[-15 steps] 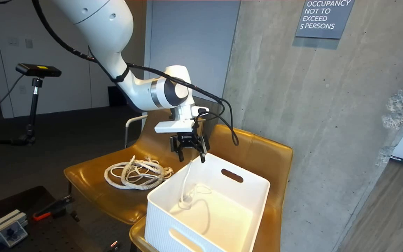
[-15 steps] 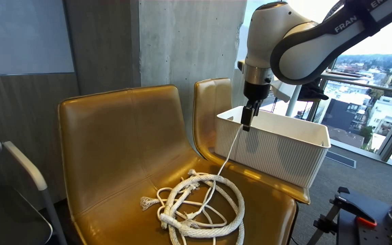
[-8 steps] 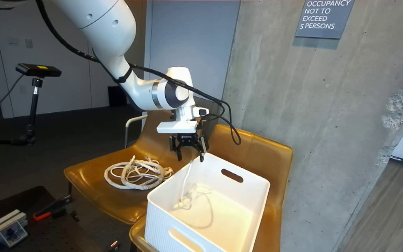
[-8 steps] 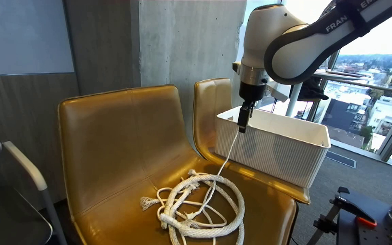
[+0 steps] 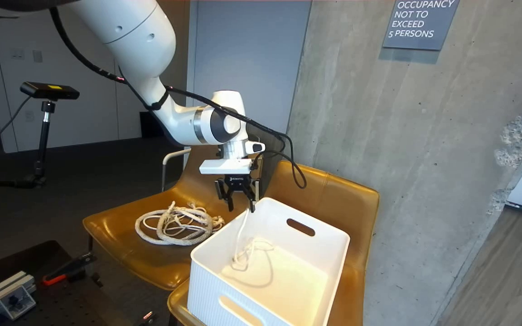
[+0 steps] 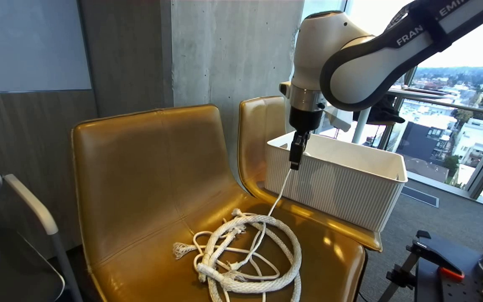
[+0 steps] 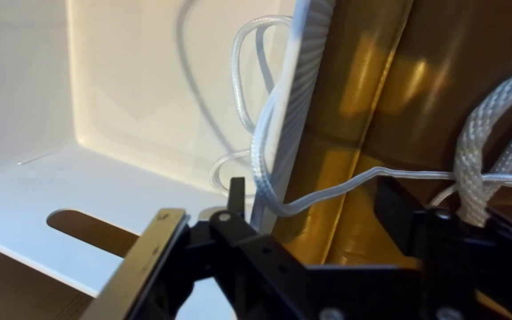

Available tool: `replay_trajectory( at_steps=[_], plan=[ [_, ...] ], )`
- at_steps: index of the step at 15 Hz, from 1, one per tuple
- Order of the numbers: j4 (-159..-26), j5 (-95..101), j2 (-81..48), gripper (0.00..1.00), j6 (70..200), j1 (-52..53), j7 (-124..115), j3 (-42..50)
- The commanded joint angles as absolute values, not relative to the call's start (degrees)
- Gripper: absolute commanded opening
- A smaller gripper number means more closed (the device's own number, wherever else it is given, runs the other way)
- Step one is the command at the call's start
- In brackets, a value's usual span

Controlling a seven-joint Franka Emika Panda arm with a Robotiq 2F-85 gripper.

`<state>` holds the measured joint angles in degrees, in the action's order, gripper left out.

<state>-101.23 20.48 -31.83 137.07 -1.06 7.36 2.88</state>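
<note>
1. Since the earlier frames, the gripper (image 5: 241, 209) has eased lower and toward the rope coil (image 6: 241, 287), its jaws narrowing a little; the white bin (image 6: 342, 197) has not moved.
2. Its fingers stand apart, with nothing clasped.
3. Between the fingertips in the wrist view lies the thin white cord (image 7: 329, 193), draped over the bin's rim and reaching to the coil on the tan chair (image 6: 132, 167).
4. Its long axis runs roughly finger to finger, along the line of closing: seemingly a poor angle for a clean pinch.
5. Whether a finger touches it cannot be told.
</note>
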Motion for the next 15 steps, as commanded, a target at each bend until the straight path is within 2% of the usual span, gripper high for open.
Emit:
replay_trajectory(
  at_steps=[1, 2, 4, 6, 15],
  plan=[
    [-100.8, 19.4, -31.9, 0.58, 137.4, -1.0, 9.0, 2.6],
    [-100.7, 19.4, -31.9, 0.56, 137.4, -1.0, 8.9, 2.7],
    [-100.8, 19.6, -31.8, 0.62, 137.3, -0.9, 8.9, 2.7],
    [-100.7, 19.8, -31.5, 0.63, 137.1, -0.8, 8.9, 2.8],
    [-100.0, 20.3, -30.6, 0.59, 136.5, -0.7, 9.6, 3.1]
  ],
)
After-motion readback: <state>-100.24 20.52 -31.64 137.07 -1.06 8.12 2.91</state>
